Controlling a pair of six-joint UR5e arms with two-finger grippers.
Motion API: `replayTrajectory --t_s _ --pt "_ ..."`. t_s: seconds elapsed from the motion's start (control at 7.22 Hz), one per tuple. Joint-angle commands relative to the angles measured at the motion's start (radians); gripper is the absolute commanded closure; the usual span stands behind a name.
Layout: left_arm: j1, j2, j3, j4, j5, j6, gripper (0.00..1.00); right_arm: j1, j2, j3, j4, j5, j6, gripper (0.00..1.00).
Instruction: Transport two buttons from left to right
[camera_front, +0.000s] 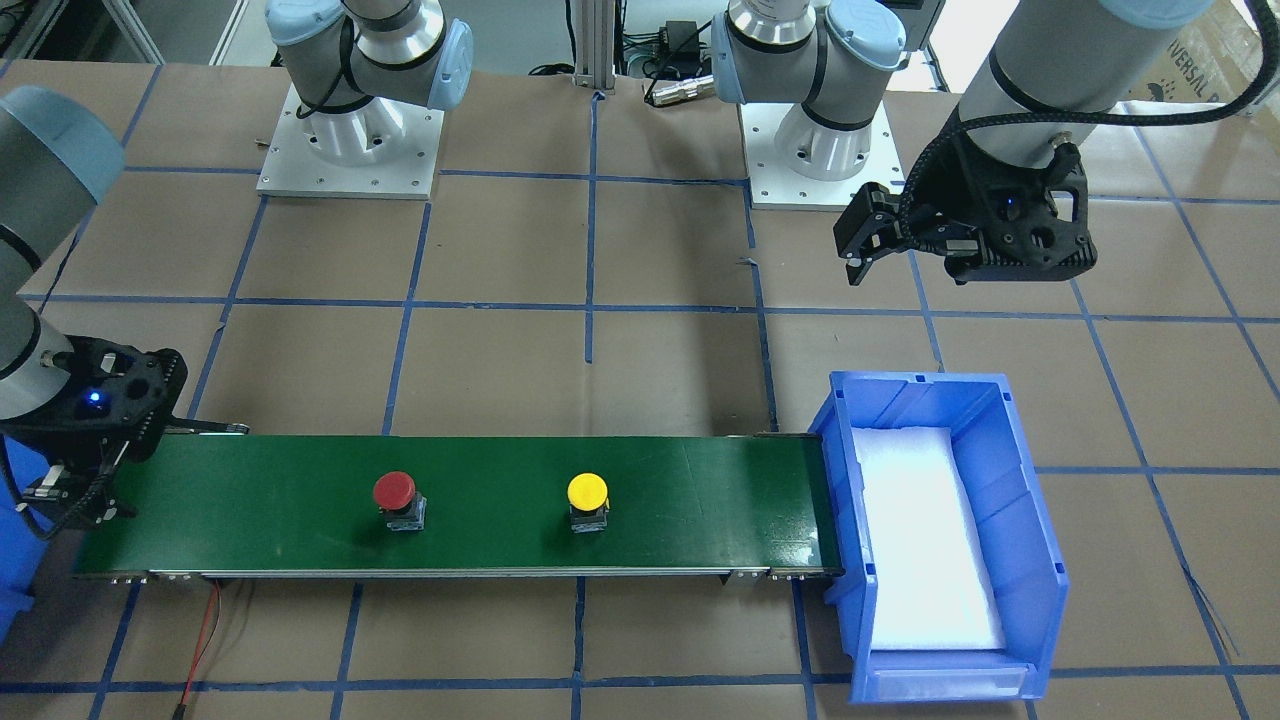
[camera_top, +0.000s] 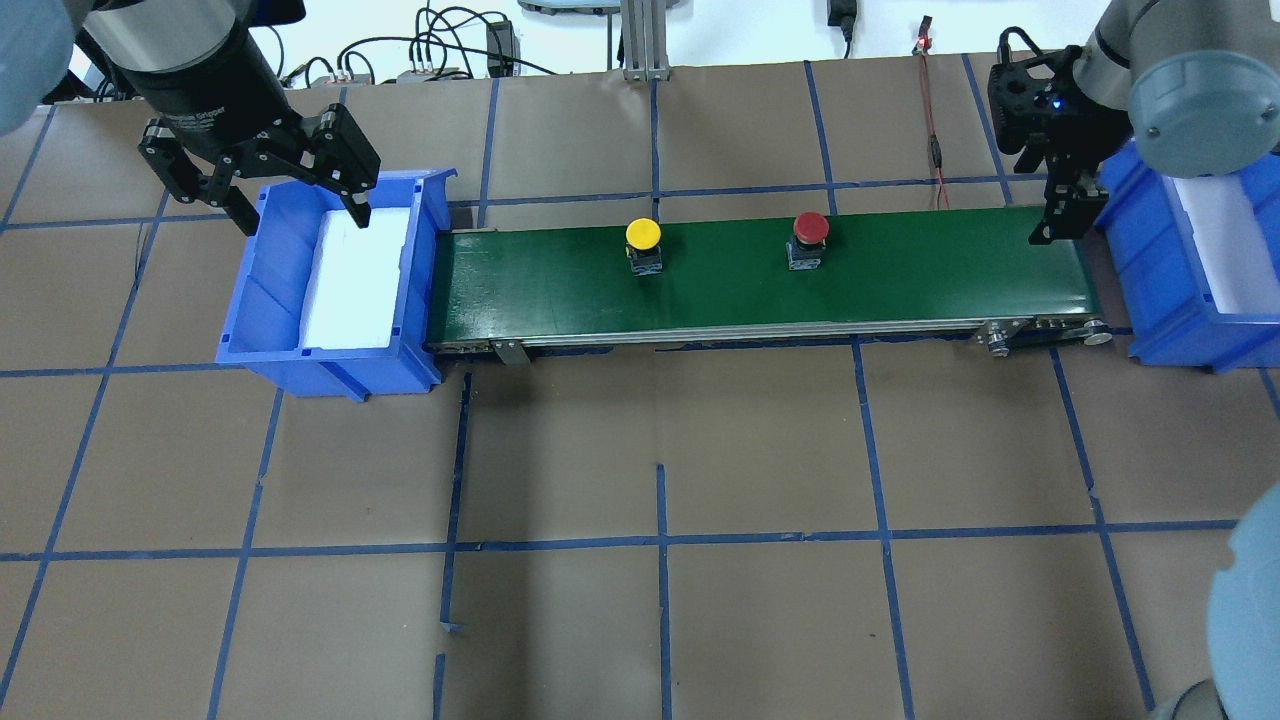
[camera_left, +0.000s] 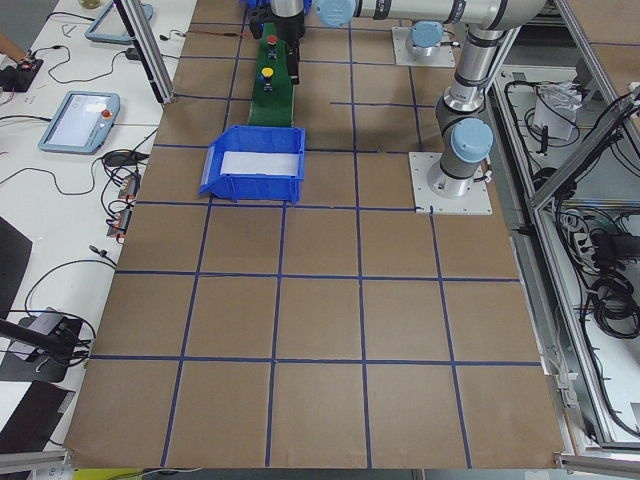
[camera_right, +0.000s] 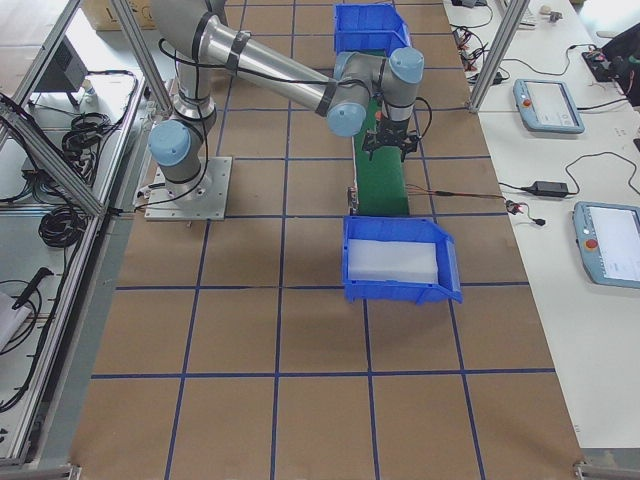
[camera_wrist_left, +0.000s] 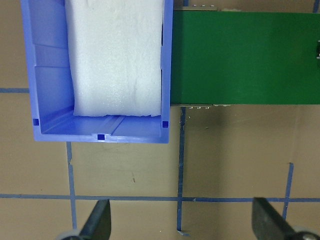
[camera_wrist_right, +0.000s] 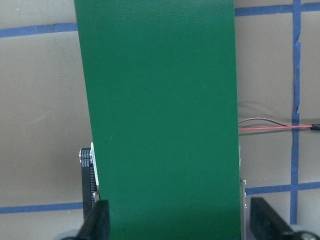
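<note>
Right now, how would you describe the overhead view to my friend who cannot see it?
A yellow button and a red button stand apart on a green belt between two blue bins. The left arm's open fingers hang near the left bin; the right arm's open fingers hang by the belt's right end.

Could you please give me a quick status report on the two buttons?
Left claw open by left bin. Right claw open over belt end. Red button, yellow button upright mid-belt. Nothing blocking them.

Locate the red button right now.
In the overhead view the red button stands on the green belt, right of the yellow button.
</note>
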Motion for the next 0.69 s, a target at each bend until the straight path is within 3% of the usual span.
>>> replayTrajectory --t_s 0.0,0.55 --pt "0.000 0.000 0.000 0.003 0.000 0.000 0.00 0.002 0.000 0.002 -0.017 -0.001 -0.002 0.00" --pt "0.000 0.000 0.000 0.000 0.003 0.000 0.00 0.006 0.047 0.002 -0.046 -0.001 -0.083 0.00"
